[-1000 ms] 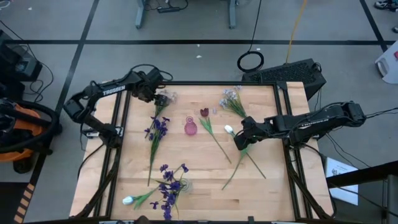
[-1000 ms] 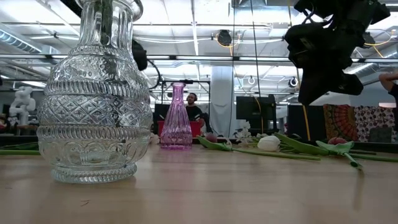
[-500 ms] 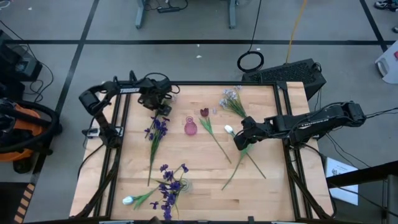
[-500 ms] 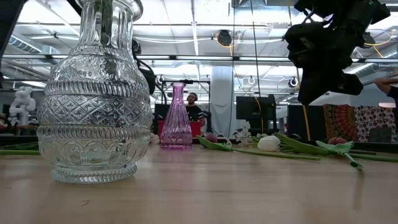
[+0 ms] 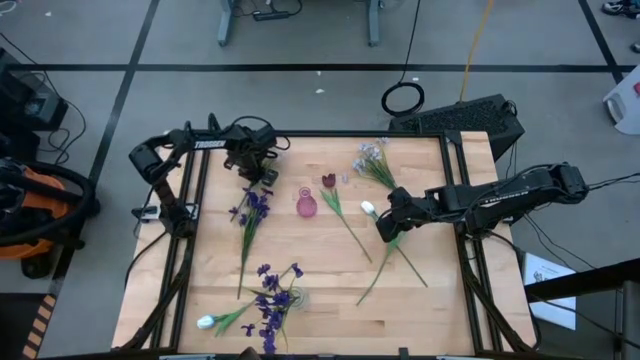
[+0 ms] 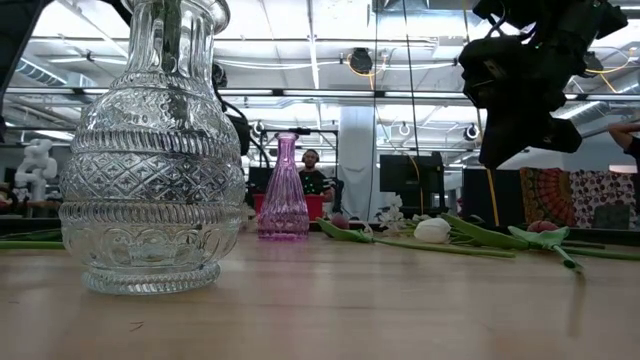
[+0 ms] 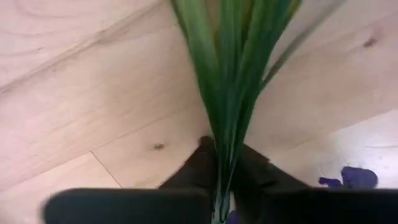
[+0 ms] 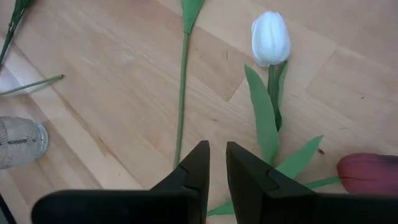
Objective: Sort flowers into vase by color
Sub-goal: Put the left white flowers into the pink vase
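My left gripper (image 5: 254, 165) stands at the table's far left and is shut on a flower's green leaves (image 7: 227, 74); that flower's bloom is hidden. A dark purple cluster (image 5: 254, 202) lies just on its near side. My right gripper (image 5: 384, 226) hovers shut and empty above the table (image 6: 520, 110), over a bare stem (image 8: 181, 106) and beside a white tulip (image 8: 270, 37). A pink vase (image 5: 306, 205) stands mid-table. A clear glass vase (image 6: 150, 150) with green stems in it stands near the low camera. My left gripper pinches a bunch of narrow green leaves (image 7: 222, 177) between its two fingers. The fingers come from above. The leaves run on past the fingertips over the wood. I cannot tell whether they are lifted clear.
A dark red tulip (image 5: 328, 181) and a pale lavender cluster (image 5: 372, 158) lie at the far right. Long stems (image 5: 400, 262) cross under the right gripper. Several dark purple blooms (image 5: 270, 300) and a white tulip (image 5: 206, 322) are at the near left. A person (image 6: 310, 172) shows beyond the table.
My left gripper has come down, moving a little toward the table's right and near edges, over the pale flower head that lay beside it, and has shut on the green leaves. That flower head no longer shows.
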